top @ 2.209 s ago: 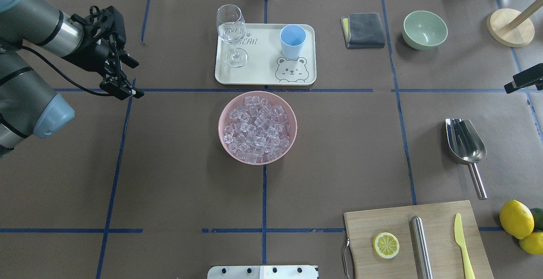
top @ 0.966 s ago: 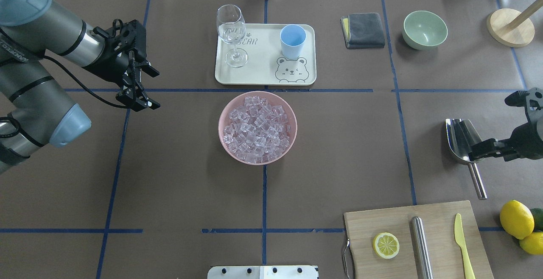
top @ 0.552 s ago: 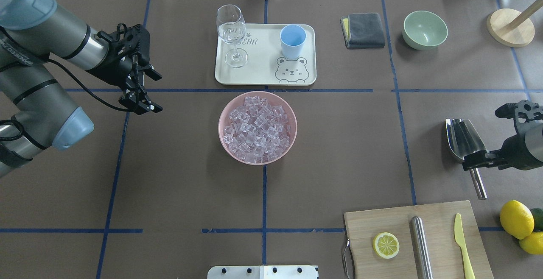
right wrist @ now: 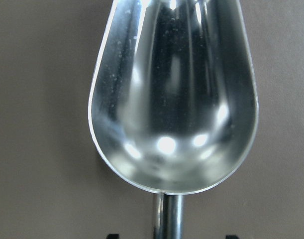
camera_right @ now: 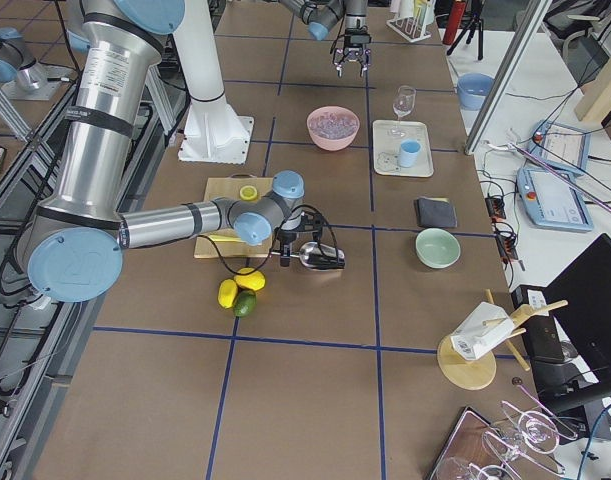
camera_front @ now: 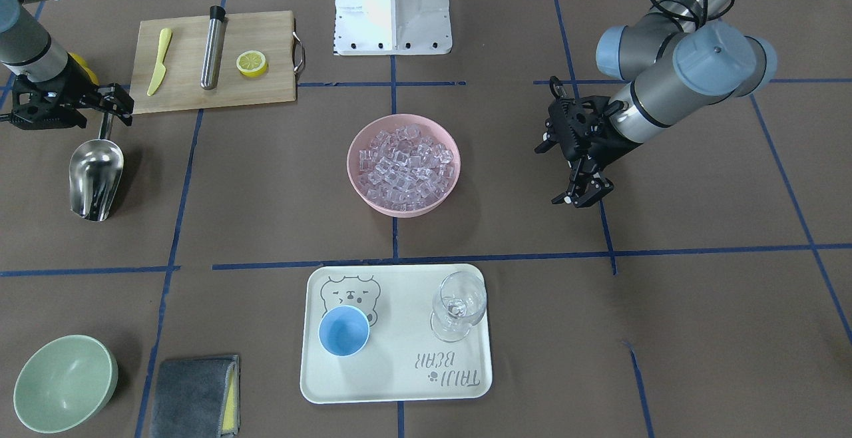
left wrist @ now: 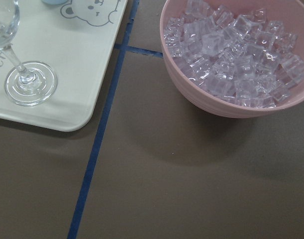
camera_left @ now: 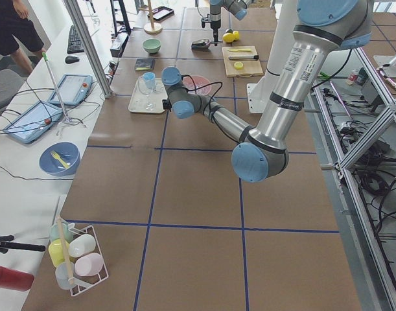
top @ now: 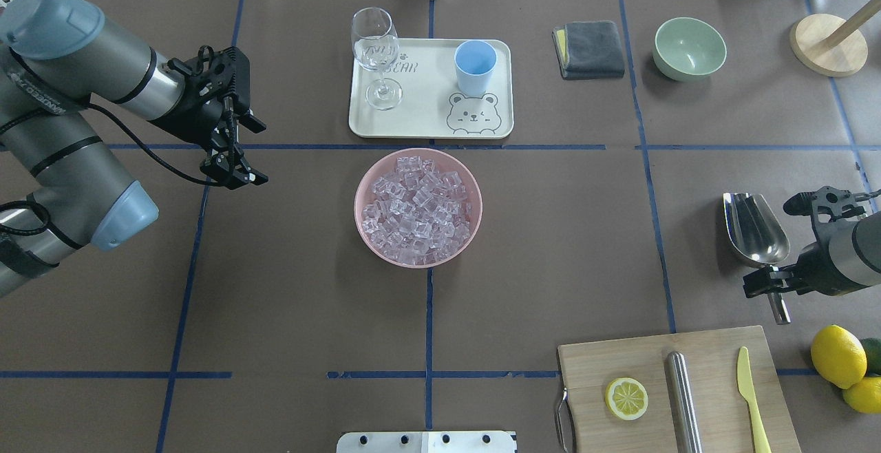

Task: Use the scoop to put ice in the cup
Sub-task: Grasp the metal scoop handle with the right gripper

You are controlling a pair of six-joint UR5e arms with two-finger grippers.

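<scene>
Since the ice (top: 416, 208) needs scooping, straddles the scoop (top: 755, 229) handle with right gripper (top: 769, 283) spread, unclamped, trough just ahead.

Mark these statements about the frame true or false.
1. The cup stands on the tray. True.
2. The scoop holds ice. False: it lies empty on the table; the ice is in the bowl.
3. The right end effector straddles the scoop's handle. True.
4. The left end effector grips the bowl. False: it hangs apart from the bowl, holding nothing.
5. The cup has ice in it. False: it is empty.
</scene>
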